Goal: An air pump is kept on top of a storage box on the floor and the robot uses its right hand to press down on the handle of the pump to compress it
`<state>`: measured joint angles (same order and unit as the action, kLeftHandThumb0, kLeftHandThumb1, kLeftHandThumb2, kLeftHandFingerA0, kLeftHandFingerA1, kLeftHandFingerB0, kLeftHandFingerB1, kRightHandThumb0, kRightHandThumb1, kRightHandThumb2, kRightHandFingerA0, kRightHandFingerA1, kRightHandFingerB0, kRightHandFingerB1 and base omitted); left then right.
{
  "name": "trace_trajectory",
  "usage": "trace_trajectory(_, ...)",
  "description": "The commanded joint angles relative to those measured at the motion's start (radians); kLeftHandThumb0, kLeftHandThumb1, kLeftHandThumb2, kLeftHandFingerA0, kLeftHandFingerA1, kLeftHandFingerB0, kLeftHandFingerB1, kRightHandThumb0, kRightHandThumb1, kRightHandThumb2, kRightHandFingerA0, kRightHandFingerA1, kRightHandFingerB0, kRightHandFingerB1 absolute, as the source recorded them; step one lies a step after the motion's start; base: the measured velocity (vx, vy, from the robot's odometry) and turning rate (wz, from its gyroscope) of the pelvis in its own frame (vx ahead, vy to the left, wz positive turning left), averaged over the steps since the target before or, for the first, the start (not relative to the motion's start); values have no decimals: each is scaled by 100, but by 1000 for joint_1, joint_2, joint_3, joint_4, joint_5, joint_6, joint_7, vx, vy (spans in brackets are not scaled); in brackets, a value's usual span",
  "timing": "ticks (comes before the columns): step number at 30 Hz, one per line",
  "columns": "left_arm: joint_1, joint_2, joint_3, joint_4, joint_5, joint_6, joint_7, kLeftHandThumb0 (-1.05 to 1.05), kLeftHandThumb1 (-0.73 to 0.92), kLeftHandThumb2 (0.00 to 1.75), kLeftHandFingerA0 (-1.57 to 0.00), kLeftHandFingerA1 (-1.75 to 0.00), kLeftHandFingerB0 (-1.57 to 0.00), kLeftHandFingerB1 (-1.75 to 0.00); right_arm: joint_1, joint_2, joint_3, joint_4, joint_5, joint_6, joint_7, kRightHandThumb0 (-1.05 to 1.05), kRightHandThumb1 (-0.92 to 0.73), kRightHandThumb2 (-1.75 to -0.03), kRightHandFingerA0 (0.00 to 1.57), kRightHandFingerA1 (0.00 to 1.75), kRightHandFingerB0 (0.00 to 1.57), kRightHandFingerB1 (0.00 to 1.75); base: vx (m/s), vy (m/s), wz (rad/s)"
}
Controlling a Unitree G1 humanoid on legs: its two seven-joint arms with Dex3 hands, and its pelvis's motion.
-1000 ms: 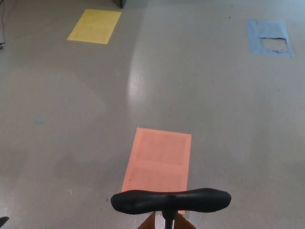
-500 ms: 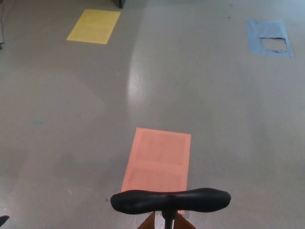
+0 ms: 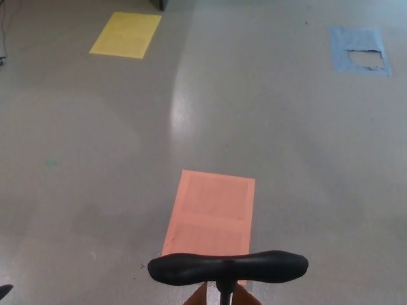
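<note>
Nothing moved since earlier frames: pump handle sits raised at bottom edge, orange box corner beneath, salmon floor patch beyond. Neither hand visible, so can't tell their state. My worry: off-centre right-hand press tips pump off box.

A lab-like test space: bare grey floor with yellow, orange, blue marker patches.

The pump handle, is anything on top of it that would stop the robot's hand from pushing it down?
Nothing visible sits on the black pump handle; its top is bare. Neither robot hand can be made out, so the path from the right hand cannot be checked.
</note>
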<state>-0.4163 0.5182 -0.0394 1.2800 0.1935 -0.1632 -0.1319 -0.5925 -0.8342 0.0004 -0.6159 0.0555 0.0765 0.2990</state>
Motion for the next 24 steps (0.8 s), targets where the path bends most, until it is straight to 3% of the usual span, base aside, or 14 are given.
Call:
trace_trajectory(1, -1, 48, -22, 36, 36, -20, -34, -63, 62, 59, -33, -51, -38, -37, -162, -9, 379, -201, -2, 220, 357, -95, -85, -118, 7, 17, 7, 15, 0, 0, 0)
trace_trajectory(15, 2, 50, -28, 42, 32, -25, -37, -63, 62, 59, -33, -51, -37, -36, -160, 81, 594, -86, -111, 290, 366, -92, -83, -120, 0, 16, 0, 14, 0, 0, 0)
trace_trajectory(24, 11, 52, -22, 47, 22, -28, -42, -61, 62, 60, -33, -50, -38, -36, -39, 217, 710, -14, -167, 329, 317, -92, -85, -119, 0, 15, 0, 12, 0, 0, 0)
